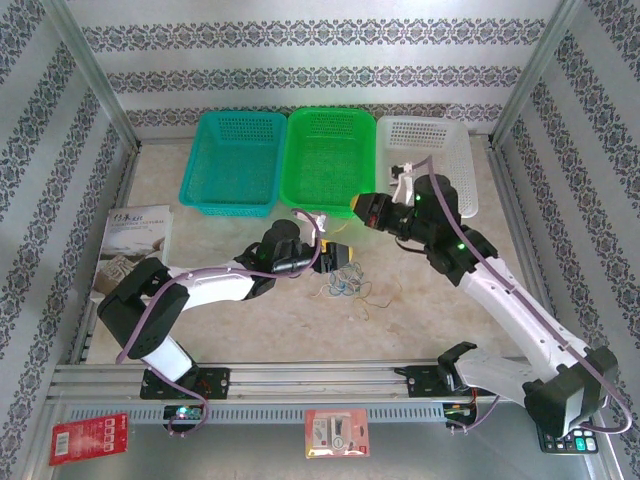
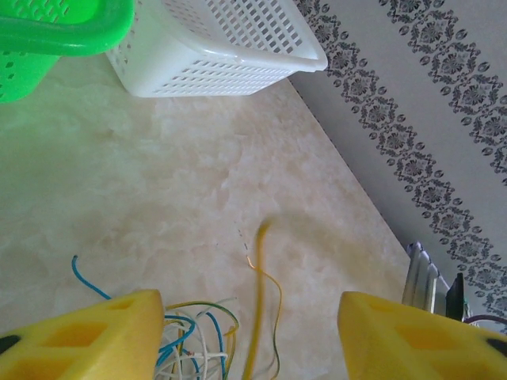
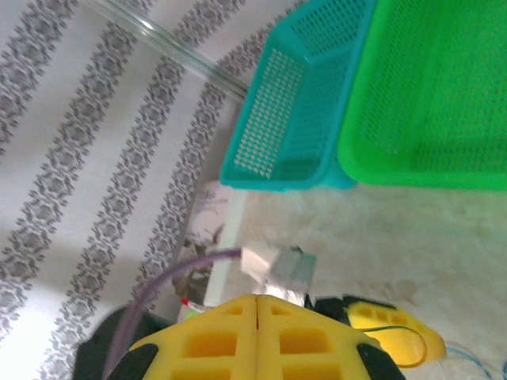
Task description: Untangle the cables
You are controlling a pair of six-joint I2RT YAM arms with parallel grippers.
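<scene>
The cables (image 1: 345, 288) (a loose knot of very thin whitish, pale blue-green and yellowish-tan wires) are seen lying on the pale marbled worktop (image 1: 250, 320). They lie in front of the green perforated plastic basket (image 1: 330, 155) and just beside the left arm's yellow-padded end effector (image 2: 249, 340).

That end effector is held low over the edge of the knot with its jaws apart. In the left wrist view one yellow strand (image 2: 256, 317) rises between the pads and, as far as can be told, is touched by neither. The placement is judged deliberate: a single strand is bracketed so that it can be pinched and drawn free of the rest.

The right arm's end effector (image 3: 257, 336) is closed, its pads probably pinching a thin strand between them. It is held near the green basket's front edge, apart from the knot — probably on its way to put the strand in the white basket.

The teal basket (image 1: 235, 155) and the white basket (image 1: 425, 150) flank the green one at the far side — presumably meant to receive separated wires. No strand is judged to have been sorted yet.
</scene>
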